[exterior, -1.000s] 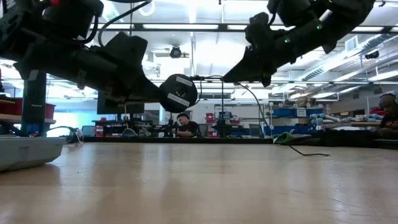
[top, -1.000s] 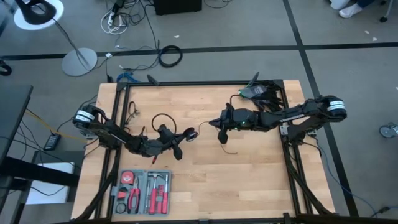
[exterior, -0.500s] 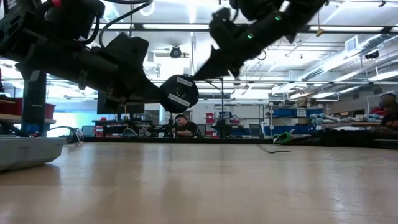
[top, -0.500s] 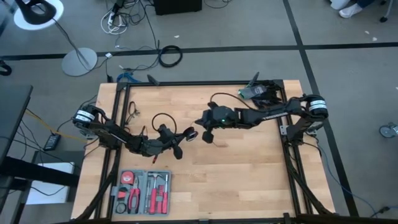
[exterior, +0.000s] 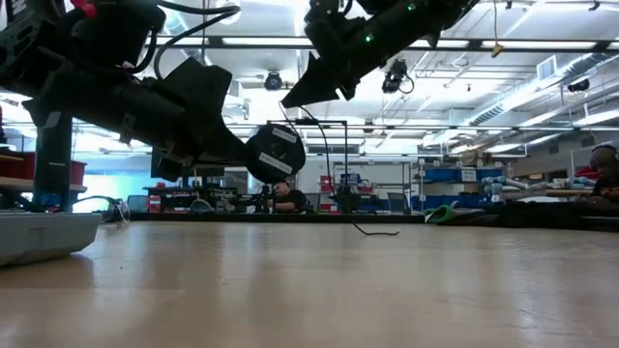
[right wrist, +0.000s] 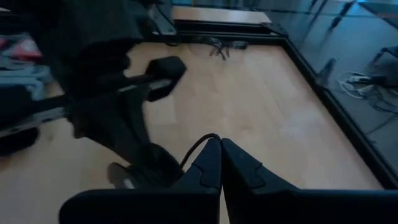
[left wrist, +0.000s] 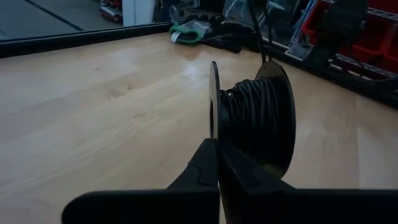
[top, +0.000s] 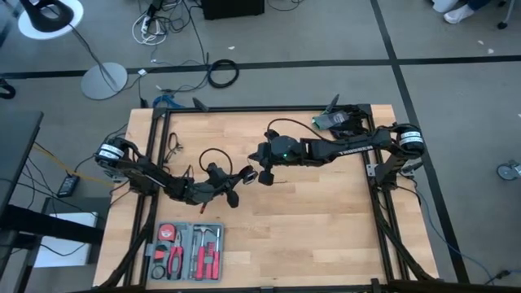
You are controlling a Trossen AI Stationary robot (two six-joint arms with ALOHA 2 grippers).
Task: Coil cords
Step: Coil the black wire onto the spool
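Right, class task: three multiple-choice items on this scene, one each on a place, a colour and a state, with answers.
1. Where is the tool set? A) on the table's left half B) under the right gripper C) on the floor
2. The cord wound on the spool is: A) white B) black C) orange
3. The left gripper is: A) open, hovering B) open on the tool set C) shut on the spool's flange
Key: A, it lies on the left arm's side; B, black windings; C, it pinches the flange.
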